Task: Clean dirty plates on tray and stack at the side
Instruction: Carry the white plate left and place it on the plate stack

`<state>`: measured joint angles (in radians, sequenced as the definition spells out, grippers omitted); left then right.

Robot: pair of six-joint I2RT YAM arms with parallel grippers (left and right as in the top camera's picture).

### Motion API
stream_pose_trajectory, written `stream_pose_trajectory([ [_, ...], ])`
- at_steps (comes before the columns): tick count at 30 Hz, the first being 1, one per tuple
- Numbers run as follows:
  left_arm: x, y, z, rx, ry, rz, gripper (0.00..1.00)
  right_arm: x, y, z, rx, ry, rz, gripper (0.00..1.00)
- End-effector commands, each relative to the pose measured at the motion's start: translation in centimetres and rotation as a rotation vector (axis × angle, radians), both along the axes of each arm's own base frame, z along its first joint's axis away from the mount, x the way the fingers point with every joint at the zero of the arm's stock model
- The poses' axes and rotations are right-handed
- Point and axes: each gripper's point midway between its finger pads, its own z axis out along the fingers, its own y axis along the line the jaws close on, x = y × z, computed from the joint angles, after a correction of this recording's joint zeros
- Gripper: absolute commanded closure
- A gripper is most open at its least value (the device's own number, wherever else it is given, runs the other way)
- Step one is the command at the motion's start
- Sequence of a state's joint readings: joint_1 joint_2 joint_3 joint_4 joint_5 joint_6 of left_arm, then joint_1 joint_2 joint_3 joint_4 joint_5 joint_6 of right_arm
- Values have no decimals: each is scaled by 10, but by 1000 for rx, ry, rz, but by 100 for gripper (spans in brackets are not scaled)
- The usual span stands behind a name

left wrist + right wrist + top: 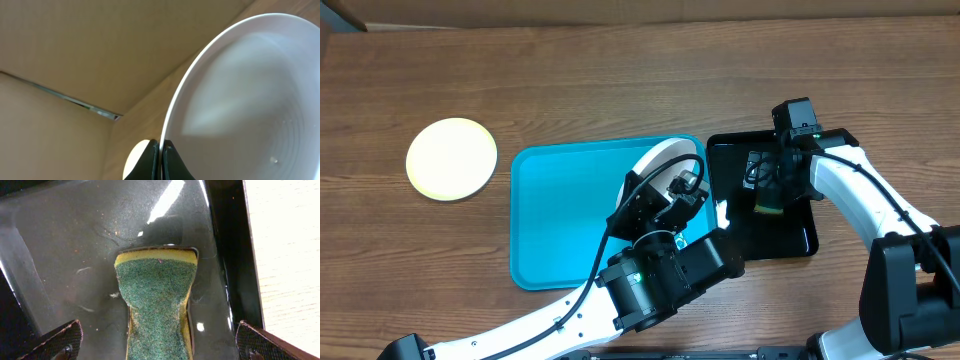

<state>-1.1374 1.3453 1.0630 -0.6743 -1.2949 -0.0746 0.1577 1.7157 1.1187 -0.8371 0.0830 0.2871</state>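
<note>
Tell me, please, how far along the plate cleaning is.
Done: a pale yellow plate lies on the table beside the tray. In hand: the left claw holds a white plate by its rim. Left: scrubbing; the right claw hangs open around the sponge in the black tray.

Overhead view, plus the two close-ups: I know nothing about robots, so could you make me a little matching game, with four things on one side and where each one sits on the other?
Things:
1. yellow plate
2. white plate
3. sponge
4. turquoise tray

Places:
A. lying in the black tray
B. rim pinched in the left gripper
C. alone, flat on the wooden table
D. between the yellow plate and the black tray

Pairs: 1-C, 2-B, 3-A, 4-D
</note>
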Motion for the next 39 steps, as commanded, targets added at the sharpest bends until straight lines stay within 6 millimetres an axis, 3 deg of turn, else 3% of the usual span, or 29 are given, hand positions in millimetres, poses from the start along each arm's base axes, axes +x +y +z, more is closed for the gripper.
stream_pose_trajectory([
  [1,1,-1,7,20,-16,6,96,2,-3,1,-8,-10,-6,0],
  [8,4,-3,8,-8,-11,0,96,2,-3,1,-8,-10,-6,0],
  [13,7,-9,-2,-48,46,-38,96,2,-3,1,-8,-10,-6,0],
  [29,14,6,0,-30,36,14,96,2,-3,1,-8,-10,-6,0],
  [33,28,12,-29,-172,176,12,96,2,-3,1,-8,-10,-6,0],
  [39,64,65,-78,-576,468,142,96,2,-3,1,-8,-10,-6,0],
])
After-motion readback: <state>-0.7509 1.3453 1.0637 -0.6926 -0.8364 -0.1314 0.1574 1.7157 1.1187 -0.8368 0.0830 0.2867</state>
